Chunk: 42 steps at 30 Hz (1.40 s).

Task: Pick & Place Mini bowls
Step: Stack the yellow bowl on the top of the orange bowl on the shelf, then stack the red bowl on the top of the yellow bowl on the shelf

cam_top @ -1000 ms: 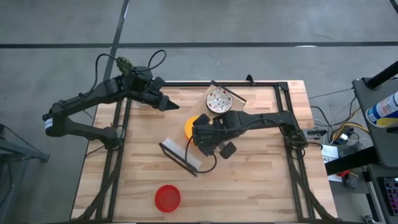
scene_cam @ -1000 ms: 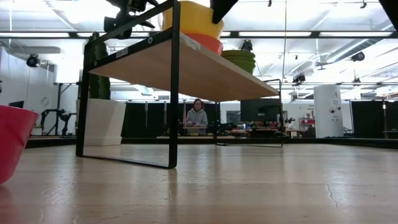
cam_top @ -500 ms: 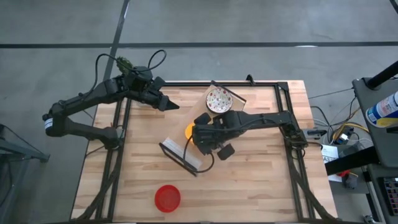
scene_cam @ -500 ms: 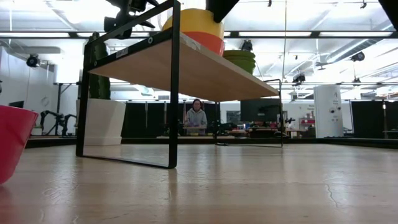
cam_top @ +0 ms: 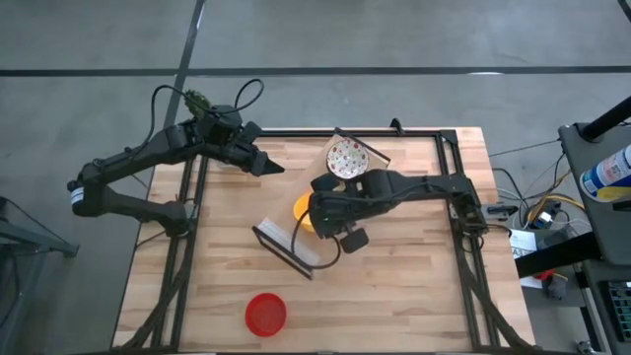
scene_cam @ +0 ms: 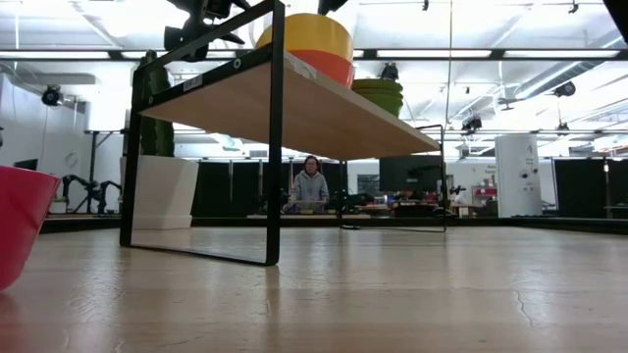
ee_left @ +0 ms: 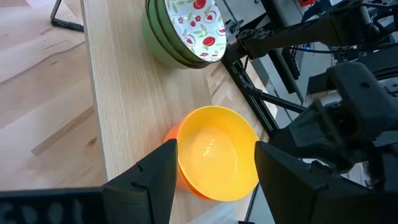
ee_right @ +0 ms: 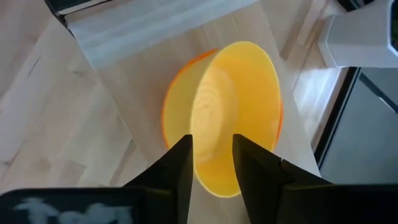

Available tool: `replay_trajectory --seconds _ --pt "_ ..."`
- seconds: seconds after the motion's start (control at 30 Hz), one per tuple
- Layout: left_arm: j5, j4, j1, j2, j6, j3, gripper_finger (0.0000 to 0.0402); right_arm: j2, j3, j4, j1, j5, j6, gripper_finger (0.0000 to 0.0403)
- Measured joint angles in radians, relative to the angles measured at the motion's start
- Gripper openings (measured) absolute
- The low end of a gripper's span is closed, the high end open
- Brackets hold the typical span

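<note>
Right gripper hangs over the shelf, fingers parted by a narrow gap and holding nothing. Directly beneath it the yellow bowl sits nested in the orange bowl on the shelf top. Just beyond these stands a stack of green-sided bowls with a patterned white inside. Well off on the table's near side rests the red bowl. Left gripper waits apart at the table's far edge, jaws half open and empty.
</note>
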<state>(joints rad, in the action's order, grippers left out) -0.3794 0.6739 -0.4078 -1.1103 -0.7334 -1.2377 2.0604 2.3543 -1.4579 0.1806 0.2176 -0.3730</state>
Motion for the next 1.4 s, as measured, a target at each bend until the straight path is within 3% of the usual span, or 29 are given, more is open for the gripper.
replay_trajectory --seconds 0.6,0.87,1.1,1.27,1.4 --pt "0.000 0.000 0.000 0.000 -0.003 0.000 0.0204 0.027 -0.033 0.033 0.000 -0.006 -0.018 0.0081" --pt "-0.045 0.012 0.012 0.002 -0.026 0.000 0.0204 -0.005 -0.004 0.033 -0.001 -0.006 0.133 0.0066" --pt "-0.058 0.025 0.118 0.054 -0.031 0.000 0.0204 -0.046 -0.004 0.022 -0.005 -0.008 0.215 0.0016" --pt "-0.034 0.024 0.203 0.111 -0.087 0.000 0.0204 -0.083 -0.004 0.024 -0.012 -0.007 0.239 0.0009" --pt "-0.031 0.024 0.342 0.142 -0.088 0.000 0.0204 -0.114 -0.004 0.022 -0.027 -0.006 0.233 0.0008"
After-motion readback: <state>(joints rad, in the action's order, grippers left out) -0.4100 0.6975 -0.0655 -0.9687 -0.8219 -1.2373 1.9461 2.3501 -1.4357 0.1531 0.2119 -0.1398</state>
